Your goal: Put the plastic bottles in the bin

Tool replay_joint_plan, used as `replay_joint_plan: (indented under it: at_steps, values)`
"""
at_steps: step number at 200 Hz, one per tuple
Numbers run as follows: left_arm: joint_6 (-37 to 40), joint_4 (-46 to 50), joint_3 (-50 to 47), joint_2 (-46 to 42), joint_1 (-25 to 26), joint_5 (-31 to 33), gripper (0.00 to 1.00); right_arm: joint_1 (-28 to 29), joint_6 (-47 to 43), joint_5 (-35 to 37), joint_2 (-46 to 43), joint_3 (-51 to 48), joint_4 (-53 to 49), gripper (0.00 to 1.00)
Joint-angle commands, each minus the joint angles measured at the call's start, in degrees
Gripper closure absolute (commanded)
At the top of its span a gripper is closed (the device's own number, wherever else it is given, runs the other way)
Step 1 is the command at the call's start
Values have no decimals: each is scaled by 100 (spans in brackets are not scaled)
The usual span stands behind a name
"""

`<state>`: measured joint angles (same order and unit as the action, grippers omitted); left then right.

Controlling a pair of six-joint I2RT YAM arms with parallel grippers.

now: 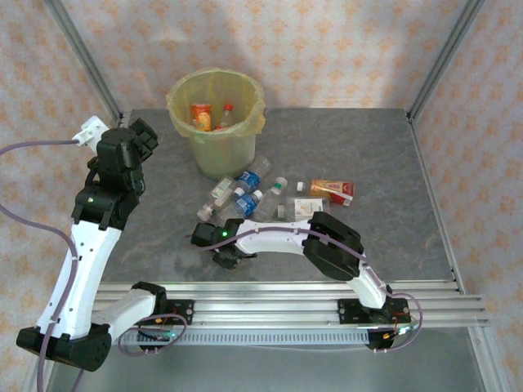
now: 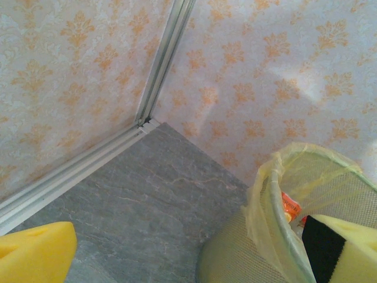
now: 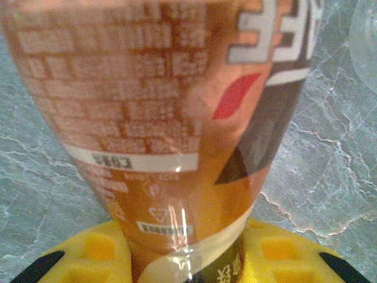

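Right gripper [image 3: 187, 262]: yellow moulded pads clamped on a clear plastic bottle [image 3: 177, 118]. Its label is glossy orange-brown with fine white print. The bottle's body runs away from the pads, over the grey marbled table [image 3: 330, 177].

Left gripper [image 1: 147, 133]: jaws spread wide, holding nothing, just beside the bin [image 1: 222, 155], a round bucket with a crinkled yellow-green liner.

Loose bottles [image 1: 249, 181] lie near the bin.

White print covers the orange-brown bottle [image 3: 177, 118], all of it too blurred to read.
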<state>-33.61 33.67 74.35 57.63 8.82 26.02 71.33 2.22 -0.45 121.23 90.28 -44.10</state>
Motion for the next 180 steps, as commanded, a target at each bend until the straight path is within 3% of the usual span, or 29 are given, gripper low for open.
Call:
replay_joint_plan:
  at_steps: [1, 60, 100, 140, 180]
  values:
    - [-42, 166, 44, 20, -56, 161, 0, -49, 36, 358, -432, -148, 410, 79]
    - [14, 144, 113, 47, -56, -49, 0, -555, 677, 446, -2130, -1176, 1346, 82]
    - [82, -135, 62, 142, -55, -732, 0, -1022, 827, 352, -3361, -1857, 1953, 82]
    - [165, -807, -46, 402, -47, -2309, 0, -1578, 966, 136, -4321, -2455, 2638, 82]
    - [267, -1367, 235, 972, 65, -4698, 0, -1984, 957, -67, -5053, -2904, 3156, 82]
